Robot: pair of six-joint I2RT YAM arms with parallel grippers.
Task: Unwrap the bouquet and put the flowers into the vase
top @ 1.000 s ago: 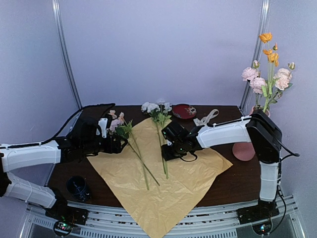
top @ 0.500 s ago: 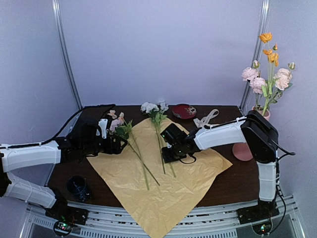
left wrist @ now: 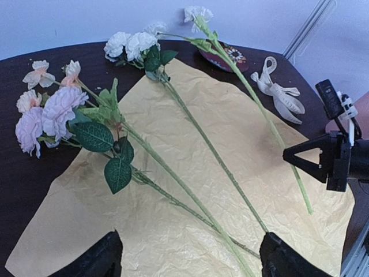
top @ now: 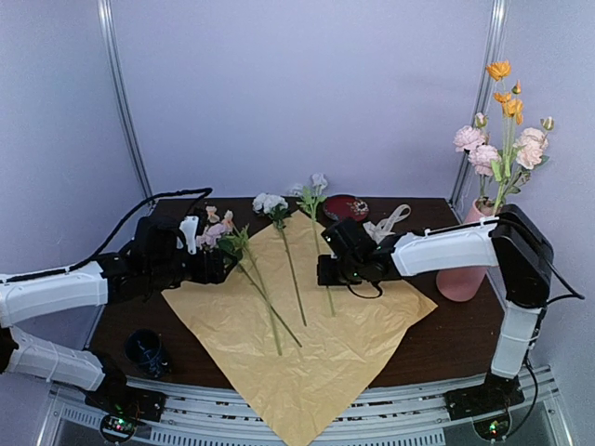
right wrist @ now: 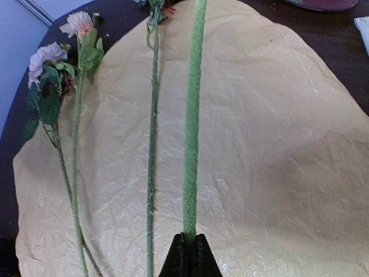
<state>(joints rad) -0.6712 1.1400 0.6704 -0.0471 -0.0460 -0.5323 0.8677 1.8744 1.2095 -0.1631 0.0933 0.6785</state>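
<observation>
The dark tabletop (top: 437, 339) carries the opened sheet of yellow paper (top: 316, 362), lying flat under both grippers, so the unwrapping looks done. Well off to the right of the right gripper (top: 324, 269), by the tabletop's far right corner, stands the pink vase (top: 460, 283), already holding a bunch of pink and orange flowers (top: 507, 139). A second ago the right gripper hung partly open over the paper; it has since closed right down on the lower part of a white flower's green stem (right wrist: 193, 115) and shifted a little toward the vase side. The bloom (top: 318, 181) has parted from the other white flower (top: 270, 203) and now sits farther out, beyond the gripper and near the red dish (top: 346, 206). In the wrist view the stem runs straight out from the shut fingertips and seems raised off the paper, so the pickup looks to have taken, and I judge the carry to the vase comes next. The left gripper (top: 209, 266) is unchanged: wide open, holding nothing, with the pink flowers (top: 218, 232) just beside it and their stems trailing across the paper. The cream ribbon (top: 386, 223) lies loose beyond the right gripper
</observation>
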